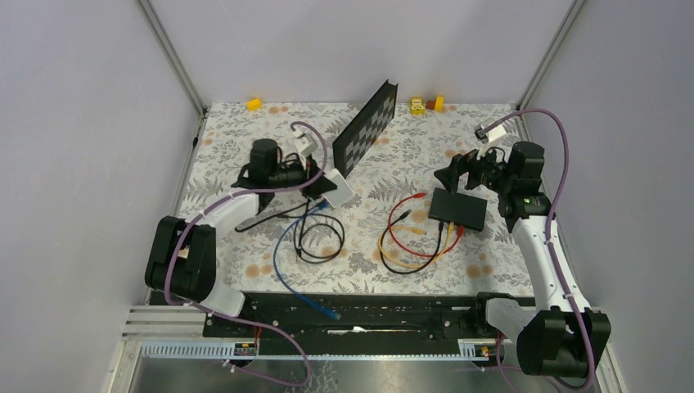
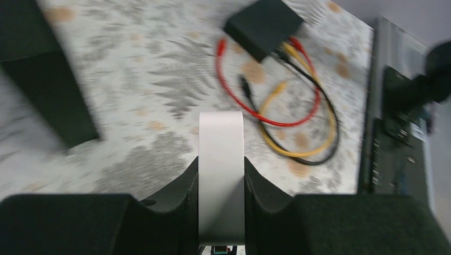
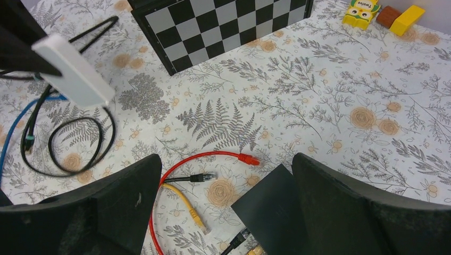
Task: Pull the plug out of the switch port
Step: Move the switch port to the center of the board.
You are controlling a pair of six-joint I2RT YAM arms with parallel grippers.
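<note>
The switch (image 1: 458, 210) lies beneath the right end effector (image 1: 460, 168).

Bright even overhead light, soft shadows; left wrist pic motion-blurred, other 2 sharp

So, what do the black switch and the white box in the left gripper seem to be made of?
The switch: probably plastic, perhaps painted metal. Its finish is matte black, and the flat faces show no glare. The white box, clamped in the left gripper: likely smooth plastic. Its surface is an even satin white with a soft sheen.
</note>
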